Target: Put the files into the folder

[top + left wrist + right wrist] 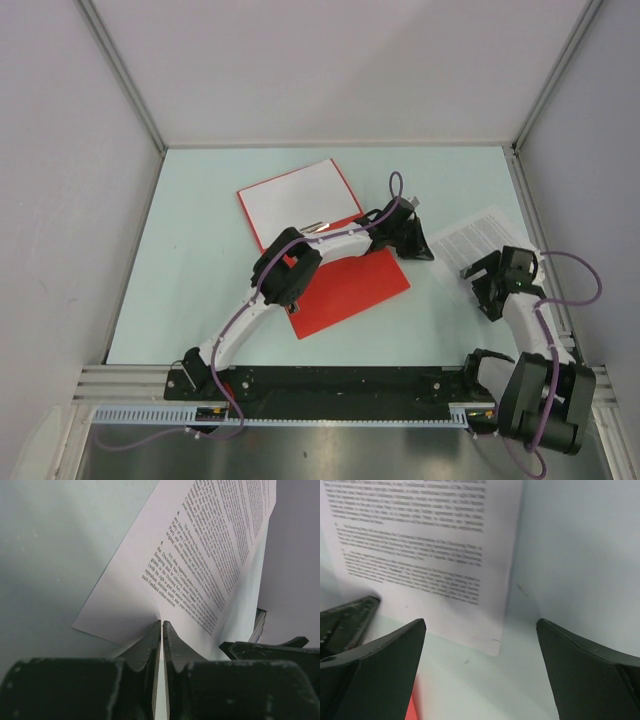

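The red folder lies open at mid-table, with a white sheet on its far half. The printed files lie on the table to its right. My left arm reaches across the folder. My left gripper is shut at the near left edge of the files, its tips on or just over the paper. My right gripper is open and empty, just in front of the files' near corner. The sheets lie beyond its tips.
The pale green table is bounded by grey walls at the left, back and right. The files lie close to the right wall. A metal clip shows at the folder's spine. A strip of red folder shows beside my right gripper.
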Motion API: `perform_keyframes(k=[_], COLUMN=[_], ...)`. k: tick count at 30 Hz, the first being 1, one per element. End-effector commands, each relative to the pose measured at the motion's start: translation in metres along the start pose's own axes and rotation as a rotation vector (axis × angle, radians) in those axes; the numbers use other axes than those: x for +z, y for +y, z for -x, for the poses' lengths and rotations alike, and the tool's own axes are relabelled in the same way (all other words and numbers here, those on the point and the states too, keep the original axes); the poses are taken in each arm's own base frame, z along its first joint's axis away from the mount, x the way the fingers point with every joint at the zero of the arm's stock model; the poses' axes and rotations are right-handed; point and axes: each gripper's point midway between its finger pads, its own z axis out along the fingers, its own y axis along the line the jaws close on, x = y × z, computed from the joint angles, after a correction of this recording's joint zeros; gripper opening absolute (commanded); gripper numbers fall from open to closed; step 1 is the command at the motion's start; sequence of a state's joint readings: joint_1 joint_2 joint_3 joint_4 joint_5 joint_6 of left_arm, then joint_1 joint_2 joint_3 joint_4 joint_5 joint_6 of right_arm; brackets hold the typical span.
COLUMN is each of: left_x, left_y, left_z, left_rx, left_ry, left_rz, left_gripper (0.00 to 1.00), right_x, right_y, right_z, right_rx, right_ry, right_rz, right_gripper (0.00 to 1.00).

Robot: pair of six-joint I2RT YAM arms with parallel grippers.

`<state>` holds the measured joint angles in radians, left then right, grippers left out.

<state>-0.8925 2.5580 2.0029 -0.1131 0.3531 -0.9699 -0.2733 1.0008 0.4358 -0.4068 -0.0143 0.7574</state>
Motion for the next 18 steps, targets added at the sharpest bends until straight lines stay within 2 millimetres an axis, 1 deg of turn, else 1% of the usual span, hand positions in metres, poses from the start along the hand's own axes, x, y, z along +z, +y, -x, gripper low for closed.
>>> perform_keyframes(k=[1,2,3,5,6,7,8,9,10,11,12,14,15,16,17,18], left_x=[-0.005,-0.006,-0.006,-0.005,-0.004,-0.005,-0.004,-0.005,-0.005,-0.006,-0.006,-0.006,-0.005,-0.006,-0.006,-0.006], left_y=[0.029,0.031,0.032,0.033,0.033,0.033,0.034,0.033,0.034,0.034,0.034,0.035,0.034,0.032,0.033,0.033], left_z=[-0.020,-0.020,-0.021,-0.024,-0.024,-0.024,-0.024,-0.024,-0.024,-0.024,-0.025,-0.026,-0.026,-0.026,-0.027,-0.027], left_rx=[-0.035,-0.036,-0.038,-0.048,-0.049,-0.052,-0.053,-0.051,-0.049,-0.048,-0.048,-0.049,-0.050,-0.052,-0.053,-0.050], left_ry=[0.060,0.059,0.058,0.062,0.063,0.067,0.068,0.067,0.068,0.067,0.067,0.070,0.067,0.070,0.071,0.073], left_rz=[0.099,0.105,0.106,0.105,0.101,0.098,0.102,0.101,0.104,0.105,0.105,0.105,0.101,0.094,0.097,0.096], left_gripper=[0.11,0.11,0.11,0.11,0.11,0.11,0.11,0.11,0.11,0.11,0.10,0.10,0.10,0.10,0.10,0.10], right_x=[0.007,0.010,0.015,0.022,0.026,0.028,0.031,0.030,0.030,0.029,0.026,0.018,0.014,0.007,-0.002,-0.010], right_y=[-0.014,-0.008,-0.005,0.007,0.011,0.015,0.024,0.032,0.037,0.045,0.051,0.067,0.073,0.081,0.094,0.107], right_z=[-0.007,-0.004,-0.011,-0.011,-0.017,-0.019,-0.017,-0.023,-0.024,-0.022,-0.024,-0.016,-0.017,-0.013,-0.011,-0.004], right_rx=[-0.012,-0.016,-0.026,0.007,0.007,0.025,0.027,0.028,0.042,0.044,0.046,0.048,0.047,0.047,0.056,0.063], right_ry=[0.015,0.002,0.029,0.037,0.065,0.075,0.067,0.102,0.108,0.099,0.114,0.084,0.089,0.074,0.060,0.030], right_rz=[-0.136,-0.117,-0.113,-0.069,-0.059,-0.044,-0.008,0.031,0.046,0.087,0.123,0.205,0.241,0.283,0.374,0.446], right_gripper=[1.00,1.00,1.00,1.00,1.00,1.00,1.00,1.00,1.00,1.00,1.00,1.00,1.00,1.00,1.00,1.00])
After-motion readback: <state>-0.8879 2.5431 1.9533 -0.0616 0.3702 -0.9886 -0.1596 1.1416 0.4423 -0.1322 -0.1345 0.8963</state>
